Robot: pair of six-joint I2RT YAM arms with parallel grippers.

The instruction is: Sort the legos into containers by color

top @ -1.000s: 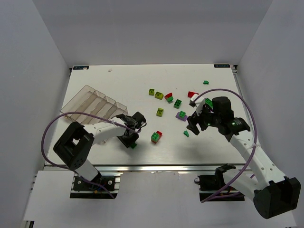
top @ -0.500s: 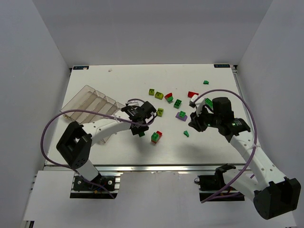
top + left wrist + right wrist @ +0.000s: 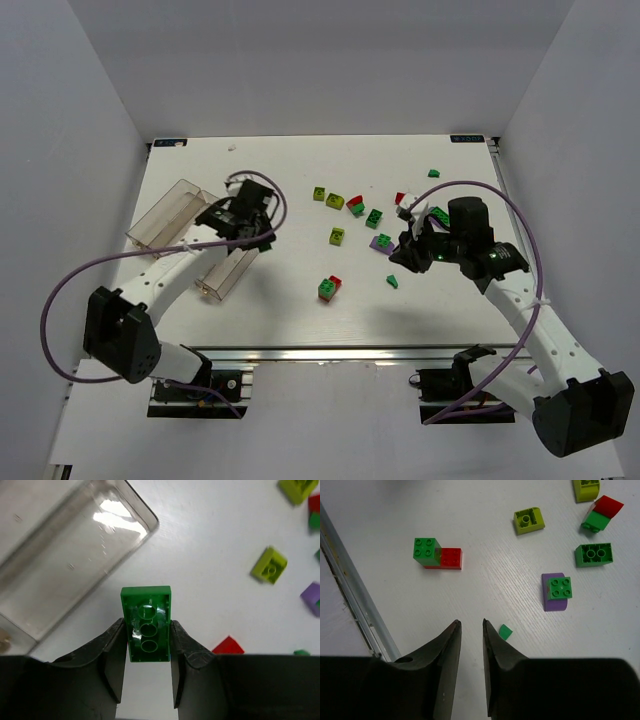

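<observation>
Left gripper (image 3: 147,625) has swung from table centre out to 9 o'clock and now sits just off the tray (image 3: 160,215) corner, jaws clamped on a green brick (image 3: 146,620), studs' underside facing the camera. Meaning: transport leg about done, drop into a compartment looks like the next step. Compartments visible look bare, so this is likely an early brick.

Right gripper (image 3: 471,625) has narrowed from wide to a slim gap with nothing between the fingers. The small green piece (image 3: 505,631) lies on the table just beside the right finger at its 3 o'clock, not held, so that pick looks missed or not yet made.

Rest of the legos are loose from table centre to 1 o'clock: a green-red pair (image 3: 329,287) and a purple piece with green on top (image 3: 556,592).

View differences:
- Top view shows the arm over the tray but hides the brick.
- Left wrist view shows the grip, and the brick just off the tray corner, at its 5 o'clock.
- Only the right wrist view shows the empty jaws
</observation>
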